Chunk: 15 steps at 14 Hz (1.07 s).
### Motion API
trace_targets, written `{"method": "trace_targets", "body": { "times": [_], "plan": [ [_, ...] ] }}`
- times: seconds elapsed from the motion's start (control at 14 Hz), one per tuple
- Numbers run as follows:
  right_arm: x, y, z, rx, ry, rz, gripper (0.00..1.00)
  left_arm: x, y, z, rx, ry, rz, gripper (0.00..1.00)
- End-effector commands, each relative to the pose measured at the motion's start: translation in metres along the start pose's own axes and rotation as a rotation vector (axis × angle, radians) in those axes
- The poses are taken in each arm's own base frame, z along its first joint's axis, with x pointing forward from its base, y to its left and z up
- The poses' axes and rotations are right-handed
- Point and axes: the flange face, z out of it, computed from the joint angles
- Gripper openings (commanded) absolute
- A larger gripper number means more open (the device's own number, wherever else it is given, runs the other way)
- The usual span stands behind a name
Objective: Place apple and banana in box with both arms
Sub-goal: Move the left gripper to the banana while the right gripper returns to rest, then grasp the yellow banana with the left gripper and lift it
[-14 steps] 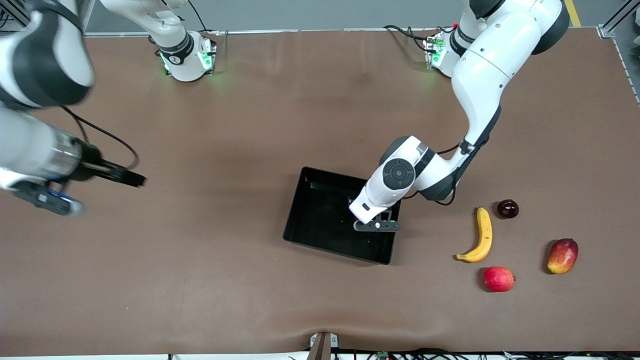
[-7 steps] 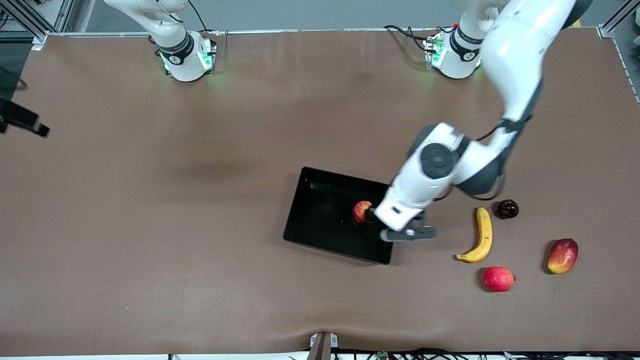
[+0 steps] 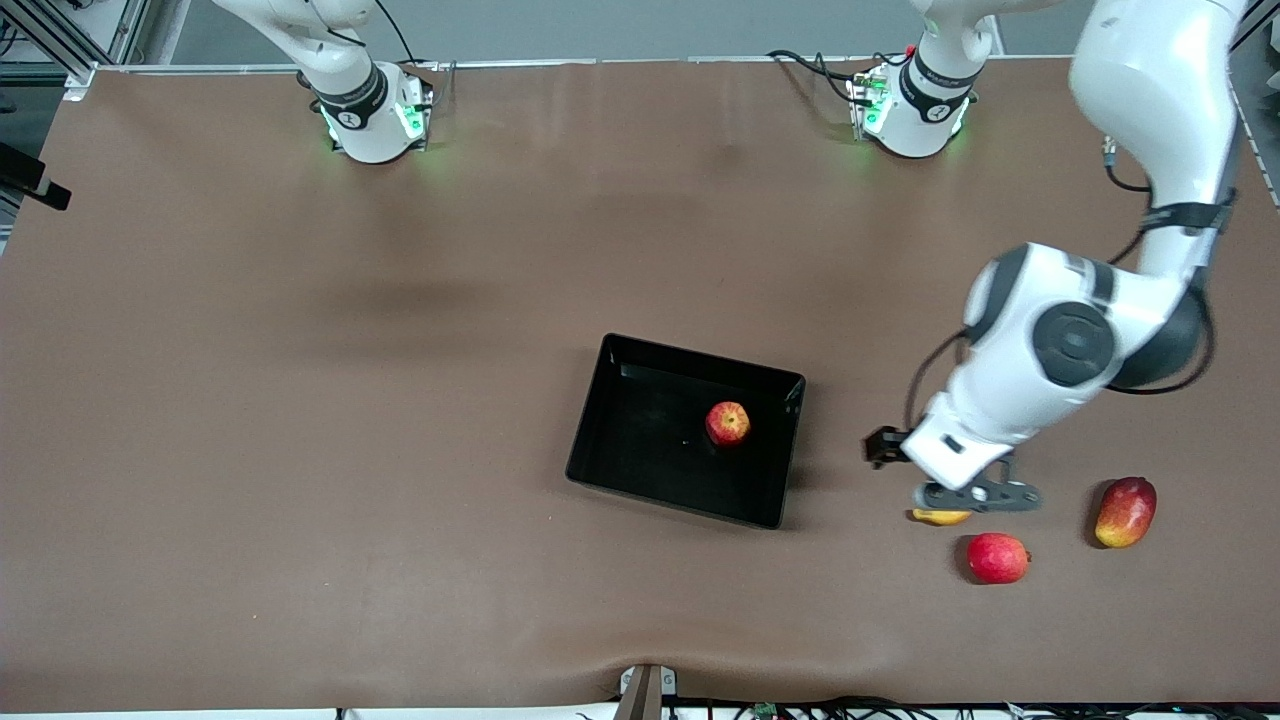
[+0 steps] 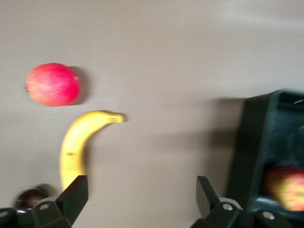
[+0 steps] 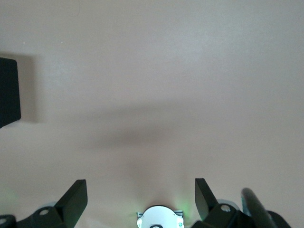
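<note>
Halfway mark, by the look of it! The apple (image 3: 728,423) sits in the box (image 3: 598,420), resting on the black floor toward the wall at the left arm's end, with nothing gripping it. That fruit is done.

The banana (image 4: 78,146) is the job left. It lies on the counter (image 3: 400,500) well apart from the box, toward the left arm's end, and in the front view only its tip peeks out from under the left arm. The left end effector (image 4: 137,199) hangs high up, off to the box side of it, fingers spread wide and empty, with no contact showing. A smooth red fruit (image 3: 997,557) lies just beside the banana's tip, nearer the front camera, and a mango-like fruit (image 3: 1126,511) sits a little farther toward the counter's end. A dark round fruit (image 4: 29,199) shows close to the banana's other end.

The right end effector (image 5: 140,198) waits high over bare counter near its own base, fingers wide, holding nothing.

So the banana is not yet grasped, lifted or dropped in.
</note>
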Motion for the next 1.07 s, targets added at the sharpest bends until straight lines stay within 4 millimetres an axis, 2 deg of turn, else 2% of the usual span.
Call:
{"method": "trace_targets", "body": {
  "times": [0.0, 0.14, 0.21, 0.36, 0.57, 0.64, 0.79, 0.93, 1.0],
  "plan": [
    [-0.009, -0.021, -0.003, -0.037, 0.009, -0.039, 1.00, -0.007, -0.071, 0.038, -0.008, -0.039, 0.099, 1.00],
    [-0.008, -0.020, -0.002, -0.040, 0.010, -0.038, 1.00, -0.015, -0.108, 0.071, 0.007, 0.001, 0.170, 1.00],
    [-0.009, -0.025, -0.003, -0.040, 0.009, -0.046, 1.00, -0.017, -0.117, 0.087, 0.013, 0.001, 0.185, 1.00],
    [-0.010, -0.047, -0.003, -0.048, 0.015, -0.087, 1.00, -0.020, -0.121, 0.114, 0.031, -0.019, 0.214, 1.00],
    [-0.009, -0.062, -0.001, -0.072, 0.013, -0.119, 1.00, -0.026, -0.118, 0.150, 0.004, -0.048, 0.219, 1.00],
    [-0.010, -0.068, -0.001, -0.084, 0.014, -0.130, 1.00, -0.028, -0.118, 0.159, 0.010, -0.054, 0.233, 0.92],
    [-0.010, -0.073, -0.002, -0.099, 0.018, -0.139, 1.00, -0.031, -0.119, 0.172, 0.016, -0.069, 0.245, 0.69],
    [-0.009, -0.072, -0.003, -0.130, 0.025, -0.139, 1.00, -0.033, -0.119, 0.182, 0.024, -0.079, 0.260, 0.58],
    [-0.008, -0.071, -0.003, -0.132, 0.025, -0.137, 1.00, -0.033, -0.118, 0.184, 0.022, -0.075, 0.261, 0.48]
  ]
}}
